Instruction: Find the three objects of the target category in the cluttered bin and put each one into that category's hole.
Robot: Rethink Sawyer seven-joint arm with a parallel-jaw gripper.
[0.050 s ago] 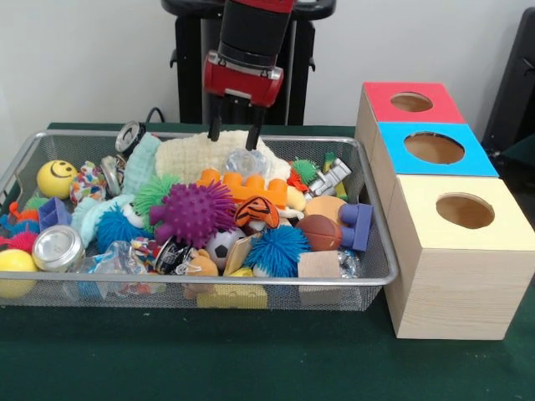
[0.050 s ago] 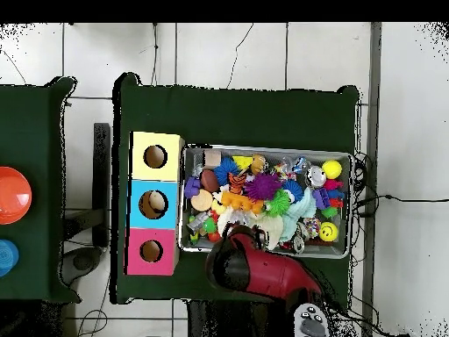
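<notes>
A wire mesh bin [image 1: 209, 281] holds a heap of toys: a purple spiky ball [image 1: 194, 213], a blue fuzzy ball [image 1: 276, 249], an orange brick [image 1: 242, 185], a small basketball [image 1: 319, 231], a soccer ball [image 1: 221, 245], a yellow smiley ball [image 1: 56, 178] and a cream cloth [image 1: 188, 156]. My gripper [image 1: 234, 132] hangs open over the bin's far side. Its tips are just above the cloth and a clear crinkly wrapper [image 1: 247, 160], with nothing between them. In the overhead view the red arm [image 2: 254, 263] hides the gripper.
Beside the bin stand three wooden boxes in a row, each with a round hole in its top: red [image 1: 380, 96], blue [image 1: 393, 138], yellow [image 1: 418, 188]. From above, something pale shows inside the blue box [image 2: 138, 204]. A second green table with an orange disc [image 2: 10, 195] lies beyond.
</notes>
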